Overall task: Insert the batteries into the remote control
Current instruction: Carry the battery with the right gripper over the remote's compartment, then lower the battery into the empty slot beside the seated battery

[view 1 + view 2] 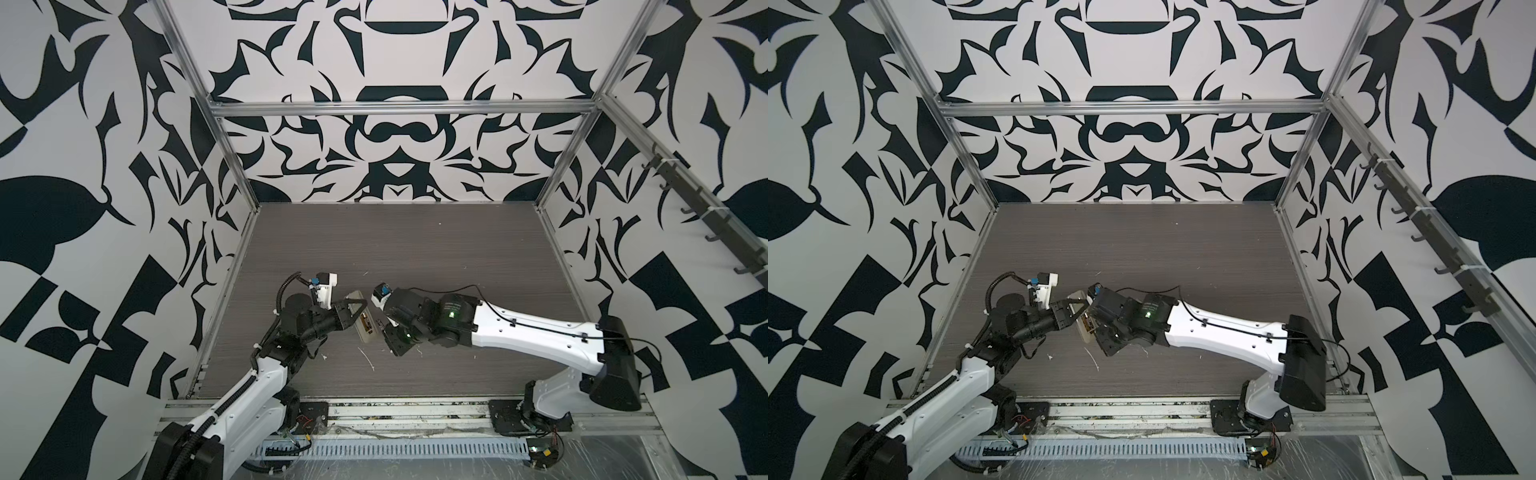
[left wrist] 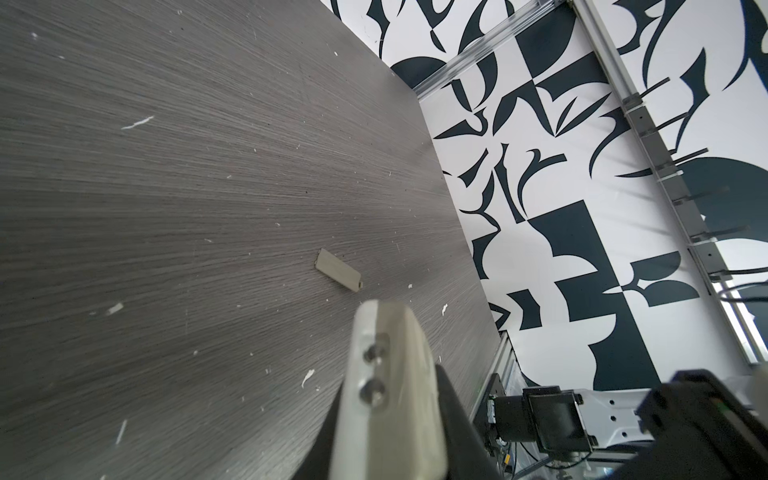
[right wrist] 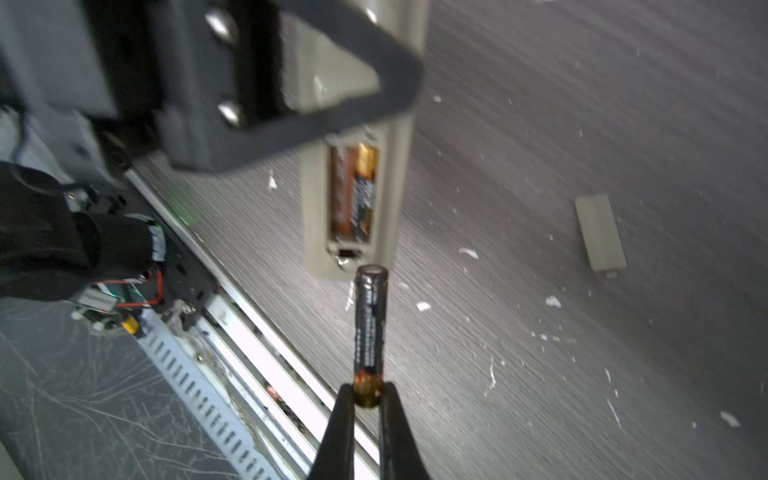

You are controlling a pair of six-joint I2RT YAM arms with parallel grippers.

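- the left gripper (image 1: 356, 309), a black frame-fingered claw, is closed across the remote control (image 3: 316, 216), a slim handset with its beige plastic back turned up.
- in both top views the remote sits between the two arms, over the near middle of the grey wood-grain table (image 3: 540, 124). it runs lengthways away from the front rail.
- the battery compartment in the remote's back is uncovered. one small dark battery with a copper band (image 3: 362, 191) lies seated in it.
- the slot beside that battery is an orange-brown blur, and i cannot tell what is in it.
- the right gripper (image 3: 368, 399) has its two black fingers pinched tight on the copper end of a second slim dark battery (image 3: 370, 324).
- this battery sticks straight out from the fingertips, in line with the compartment. its free end is just beside the remote's near end, and the two overlap in the right wrist view.
- the flat beige rectangular compartment cover (image 3: 600, 235) lies on the table, well apart from the remote. the left wrist view shows it too, on bare table beyond the fingertip.
- white scraps of debris (image 3: 468, 252) are scattered over the tabletop around both grippers.
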